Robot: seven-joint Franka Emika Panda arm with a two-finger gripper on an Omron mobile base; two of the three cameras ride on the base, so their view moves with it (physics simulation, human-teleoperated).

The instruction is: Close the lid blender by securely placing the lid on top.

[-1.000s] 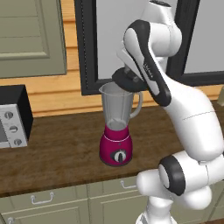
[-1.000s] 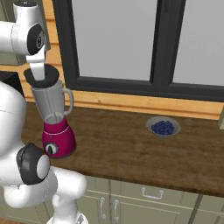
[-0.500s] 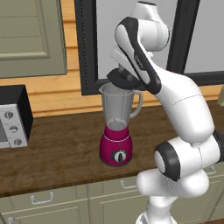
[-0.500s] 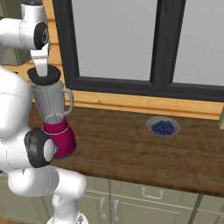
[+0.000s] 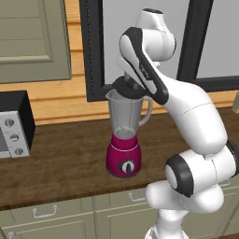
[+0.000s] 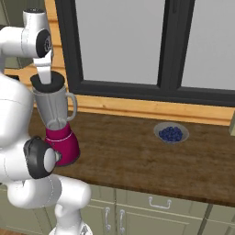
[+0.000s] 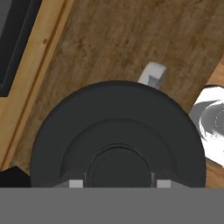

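The blender stands on the wooden counter, with a magenta base, a black dial and a clear grey jar. The black round lid is held tilted and off-centre at the jar's rim, covering only part of its mouth. My gripper comes down from above and is shut on the lid's raised centre. In the hand view the lid hides the jar below, with my gripper astride its centre knob. Only the jar's handle pokes out past the disc. In the left base view the lid shows under my wrist.
A black-and-silver microwave stands at the counter's left. A grey round dish with blue bits lies to the right of the blender. A dark-framed window and a wooden sill run behind, with cabinet drawers below the counter.
The arm's upper links have swung left, and the lid has shifted slightly over the jar and come down to its rim. The blender has stayed put.
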